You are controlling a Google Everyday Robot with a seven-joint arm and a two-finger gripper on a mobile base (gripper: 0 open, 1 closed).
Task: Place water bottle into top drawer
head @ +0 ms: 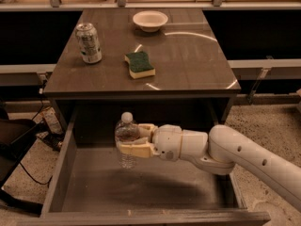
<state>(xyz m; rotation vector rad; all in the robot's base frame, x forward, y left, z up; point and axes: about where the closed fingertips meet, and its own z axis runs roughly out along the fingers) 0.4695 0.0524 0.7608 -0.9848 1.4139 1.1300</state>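
Observation:
The water bottle [126,138] is a small clear ribbed bottle with a white cap, held upright. My gripper [134,139] reaches in from the right on a white arm and is shut on the bottle's middle, its cream fingers [138,149] on either side. The bottle hangs inside the open top drawer [61,171], over the left-centre of its flat grey bottom, its base close to the floor; whether it touches I cannot tell.
On the dark tabletop [197,65] above stand a silver-green soda can [88,43] at the left, a green and yellow sponge [139,64] in the middle and a white bowl [150,20] at the back. Cables and a dark object lie on the floor at the left.

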